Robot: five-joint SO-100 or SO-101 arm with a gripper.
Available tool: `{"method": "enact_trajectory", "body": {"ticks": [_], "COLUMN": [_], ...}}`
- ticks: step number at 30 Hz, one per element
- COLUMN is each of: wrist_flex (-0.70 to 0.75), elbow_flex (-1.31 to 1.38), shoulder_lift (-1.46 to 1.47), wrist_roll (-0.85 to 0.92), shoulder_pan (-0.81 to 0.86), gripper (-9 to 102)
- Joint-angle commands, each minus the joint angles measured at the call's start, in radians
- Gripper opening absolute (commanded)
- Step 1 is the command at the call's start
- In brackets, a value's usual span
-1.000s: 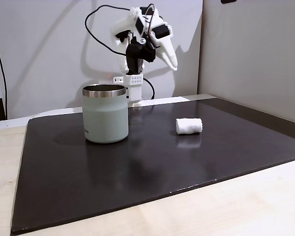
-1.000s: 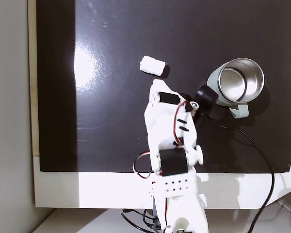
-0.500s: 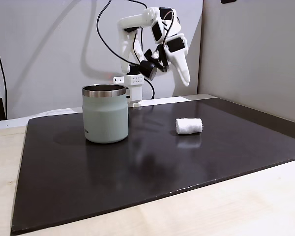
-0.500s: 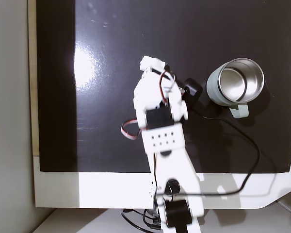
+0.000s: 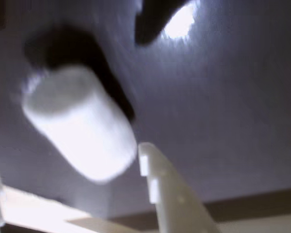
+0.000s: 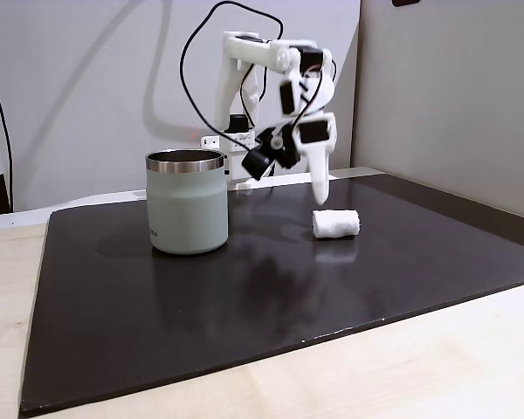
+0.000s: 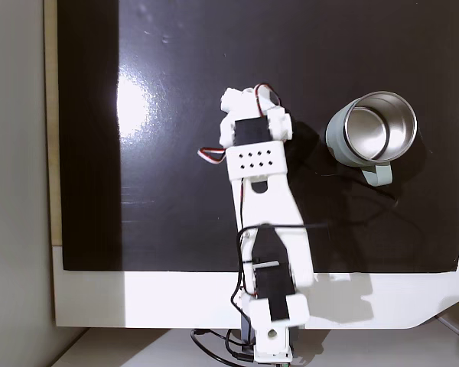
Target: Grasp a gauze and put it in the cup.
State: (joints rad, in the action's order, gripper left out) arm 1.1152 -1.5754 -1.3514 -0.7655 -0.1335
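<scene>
A glossy black mat (image 6: 244,297) covers the pale wooden tabletop (image 6: 437,367). The sage-green, steel-rimmed cup (image 6: 187,202) stands empty. The fuzzy white gauze (image 6: 335,223) roll lies well apart from it, directly beneath the spread-open jaws.

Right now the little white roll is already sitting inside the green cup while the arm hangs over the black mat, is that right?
Not quite. The gauze is not in the cup; it lies on the black mat, apart from the cup, as a fixed view shows. The rest holds: the arm hangs over the mat, with its gripper just above the roll.
</scene>
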Motion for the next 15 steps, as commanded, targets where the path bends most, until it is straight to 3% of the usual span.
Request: {"method": "enact_trajectory", "body": {"ticks": [1, 15], "wrist_flex": [-0.021, -0.031], "elbow_flex": [0.064, 0.221], "shoulder_lift": [0.025, 0.255], "wrist_roll": [-0.008, -0.003], "shoulder_pan": [0.003, -0.018], "gripper": [31, 31]}}
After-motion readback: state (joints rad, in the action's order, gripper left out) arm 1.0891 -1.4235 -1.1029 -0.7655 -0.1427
